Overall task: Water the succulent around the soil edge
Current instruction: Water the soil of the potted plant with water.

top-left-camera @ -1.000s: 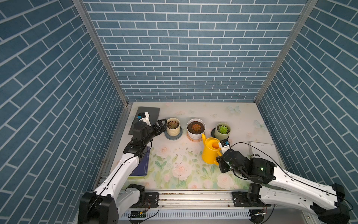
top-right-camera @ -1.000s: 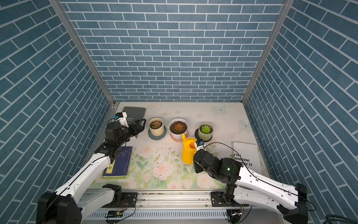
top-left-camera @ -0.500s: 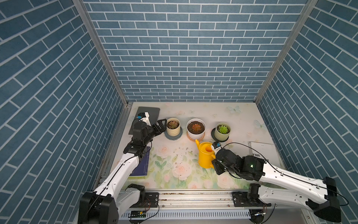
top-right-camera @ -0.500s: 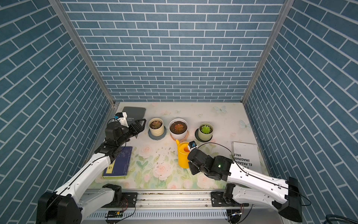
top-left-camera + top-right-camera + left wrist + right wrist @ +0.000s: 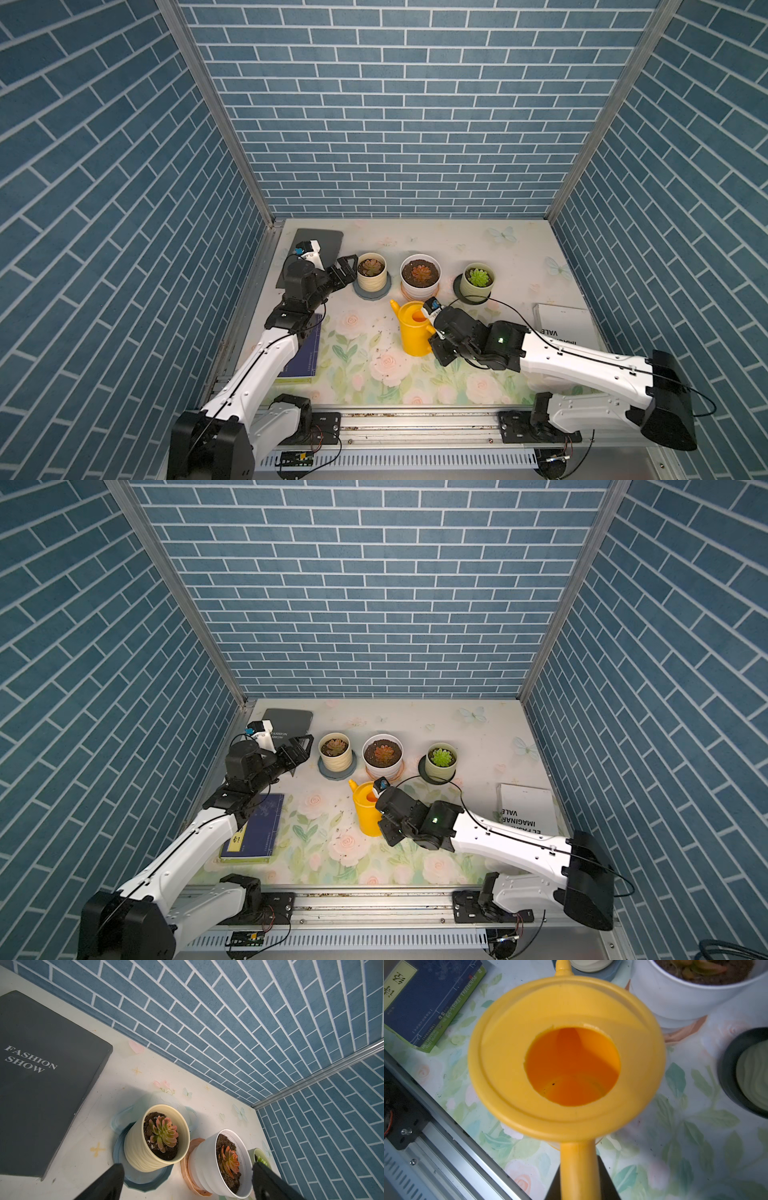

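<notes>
The succulent [image 5: 371, 267] [image 5: 164, 1133], a reddish-green rosette, stands in a cream ribbed pot [image 5: 336, 760] on a grey-blue saucer [image 5: 376, 294]. The soil edge [image 5: 149, 1126] shows as a dark ring inside the rim. My left gripper [image 5: 347, 269] [image 5: 187, 1165] hangs open just left of that pot, holding nothing. My right gripper [image 5: 434, 334] [image 5: 580, 1180] is shut on the handle of a yellow watering can [image 5: 413, 330] [image 5: 566, 1059]. The can is upright in front of the pots, with its spout [image 5: 394, 304] towards the cream pot.
A white pot with an orange-red rosette [image 5: 419, 274] and a pale green pot [image 5: 478, 278] stand right of the succulent. A dark grey book [image 5: 322, 245] lies back left, a blue book [image 5: 255, 831] front left and a white book [image 5: 561, 328] right.
My right arm has carried the watering can leftward, from in front of the green pot to in front of the white pot. The left arm has not moved.
</notes>
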### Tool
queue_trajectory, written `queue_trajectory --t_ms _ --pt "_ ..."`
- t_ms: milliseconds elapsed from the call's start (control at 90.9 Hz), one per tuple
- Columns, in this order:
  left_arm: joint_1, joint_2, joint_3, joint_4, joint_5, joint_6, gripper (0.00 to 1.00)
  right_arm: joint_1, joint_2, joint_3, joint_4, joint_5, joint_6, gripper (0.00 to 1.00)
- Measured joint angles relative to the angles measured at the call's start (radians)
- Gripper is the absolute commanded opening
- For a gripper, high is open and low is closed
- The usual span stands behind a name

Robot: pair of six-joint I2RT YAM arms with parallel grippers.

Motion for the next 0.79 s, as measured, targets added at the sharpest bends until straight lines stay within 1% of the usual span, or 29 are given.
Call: queue_trajectory --t_ms 187,407,583,792 --pt "0.0 -0.003 0.0 0.0 0.0 0.0 1.0 -0.036 0.138 0.132 0.028 -0.034 -0.042 0.0" --pt "0.0 -0.008 0.0 -0.001 -0.001 0.0 1.0 -0.056 0.28 0.274 0.024 -0.051 -0.052 0.0" --pt "0.0 -0.008 0.0 -0.002 0.0 0.0 1.0 -0.058 0.336 0.325 0.006 -0.052 -0.051 0.0" --pt "0.0 -0.008 0.0 -0.002 0.0 0.0 1.0 -0.059 0.351 0.357 -0.005 -0.047 -0.048 0.0"
